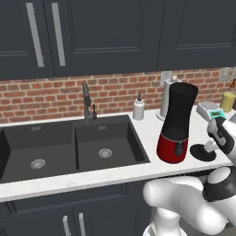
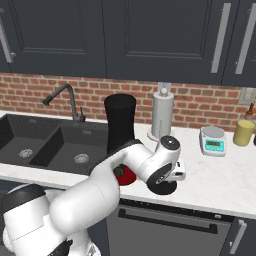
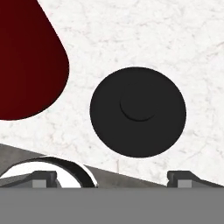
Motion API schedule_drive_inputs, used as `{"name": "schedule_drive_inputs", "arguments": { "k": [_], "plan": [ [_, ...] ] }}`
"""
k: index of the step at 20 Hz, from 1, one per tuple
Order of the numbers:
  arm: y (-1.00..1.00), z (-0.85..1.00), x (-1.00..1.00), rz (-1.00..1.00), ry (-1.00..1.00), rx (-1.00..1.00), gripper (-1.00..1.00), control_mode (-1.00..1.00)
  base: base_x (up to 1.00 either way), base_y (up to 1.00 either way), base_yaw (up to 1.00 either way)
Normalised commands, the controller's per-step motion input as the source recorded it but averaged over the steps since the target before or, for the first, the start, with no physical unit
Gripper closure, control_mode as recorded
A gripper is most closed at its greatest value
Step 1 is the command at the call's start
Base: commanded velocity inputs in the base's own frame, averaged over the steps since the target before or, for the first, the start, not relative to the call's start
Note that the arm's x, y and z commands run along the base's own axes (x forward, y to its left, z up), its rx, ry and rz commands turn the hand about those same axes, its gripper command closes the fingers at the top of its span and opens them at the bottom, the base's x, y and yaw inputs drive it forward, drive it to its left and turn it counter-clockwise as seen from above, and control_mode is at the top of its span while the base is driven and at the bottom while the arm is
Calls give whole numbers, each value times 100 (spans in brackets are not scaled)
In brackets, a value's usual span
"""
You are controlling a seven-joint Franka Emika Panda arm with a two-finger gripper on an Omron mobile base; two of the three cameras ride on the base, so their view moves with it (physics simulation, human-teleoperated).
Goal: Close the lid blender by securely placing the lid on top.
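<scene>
Hanging over the white marbled desk, the jaws stood spread wide with nothing between them, their two small dark fingertips far apart at the bottom of the hand view. Right beneath them lay the lid, a small flat round black disc with a little raised knob at its middle, flat on the desk and untouched. Just beside it, a narrow strip of marble between them, bulged the rounded glossy red base of the blender.

From the left base view the tall blender stood upright near the front of the desk, its matte black jar flaring toward an uncovered top, with the lid on the desk at its right and the white arm's wrist reaching down over that disc. From the right base view the lid peeked out from under the wrist, near the desk's front edge.

Further out, behind the blender, stood a white paper-towel roll on a stand against the red brick wall, and a small white soap bottle sat nearer the dark double sink. A flat white-and-teal kitchen scale and a yellow cylindrical jar rested well off to the right, dark cabinets above it all.
</scene>
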Motion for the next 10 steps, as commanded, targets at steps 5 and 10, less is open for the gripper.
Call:
{"name": "schedule_drive_inputs", "arguments": {
  "k": [5, 10],
  "plan": [
    [-1, -17, 16, 4, 0, 0, -100, -100, 0, 0, 0],
    [0, -14, 16, 3, 0, 0, -100, -100, 0, 0, 0]
  ]
}}
